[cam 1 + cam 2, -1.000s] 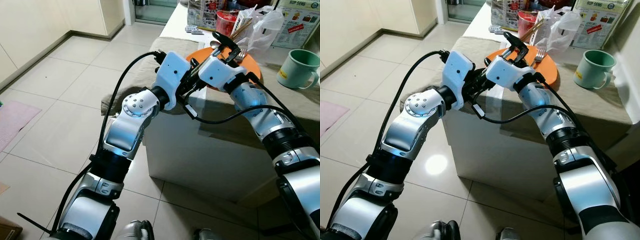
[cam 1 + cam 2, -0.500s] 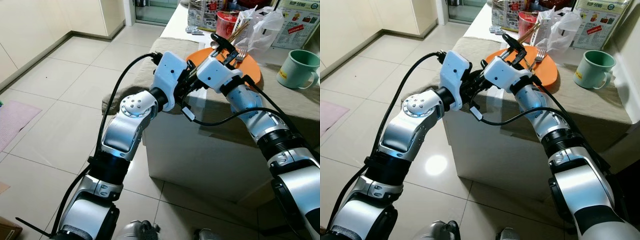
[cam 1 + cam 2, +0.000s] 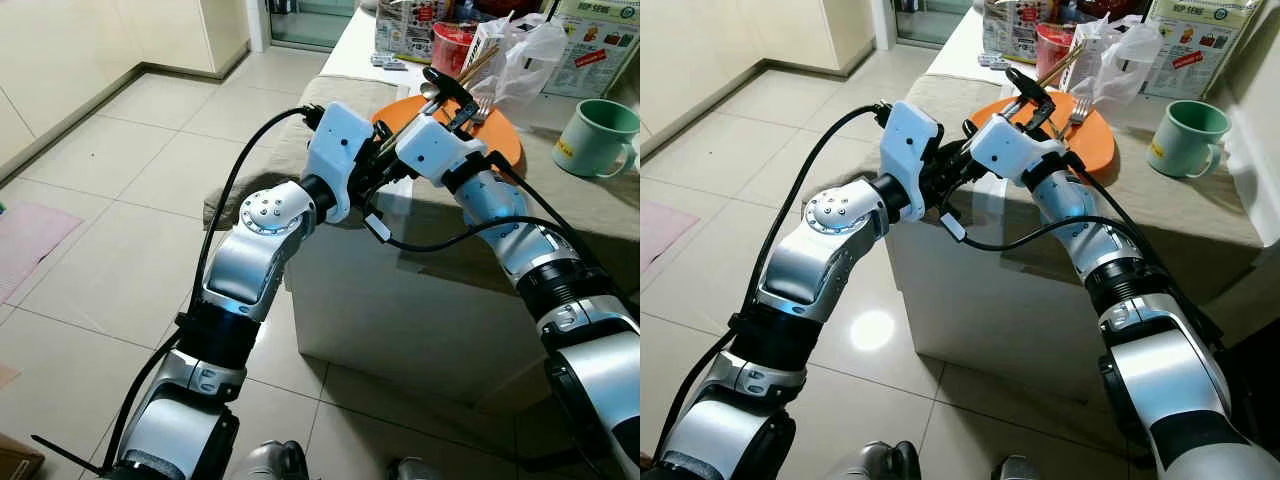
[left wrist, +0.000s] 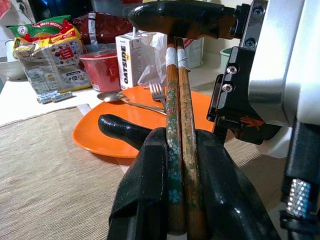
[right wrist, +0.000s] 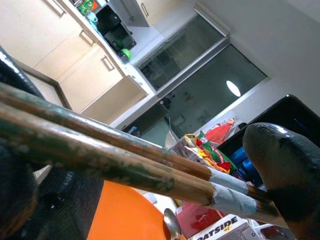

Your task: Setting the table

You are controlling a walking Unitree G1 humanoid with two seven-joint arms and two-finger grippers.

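Left gripper [image 4: 175, 165]: its two black fingers are closed on the lower part of the chopsticks [image 4: 177, 130], one finger on each side, in the bottom centre of the left wrist view.

Right gripper [image 3: 447, 92]: it is open at the other end of the same chopsticks, the end with the silver bands; in the right wrist view one finger [image 5: 282, 165] is at the banded end at the right edge.

Chopsticks: a brown pair with a small flower pattern, held side by side in the left gripper, above the near edge of the orange plate [image 3: 500, 140], in the upper centre of the left eye view.

Change: compared with one second ago, both arms are in nearly the same place; in the last half second they have hardly moved. Both grippers look the same as before.

Meaning for the task: I judge this is a handover of the chopsticks from one gripper to the other, not finished, because only the left gripper holds them now.

Plate: it lies on the beige cloth [image 4: 45, 165], with a spoon [image 4: 125, 100] and a fork [image 4: 158, 92] on it.

Around: a green mug [image 3: 597, 137] stands at the upper right; a red cup [image 4: 100, 69], a carton [image 4: 131, 57] and snack bags [image 4: 47, 47] stand behind the plate.
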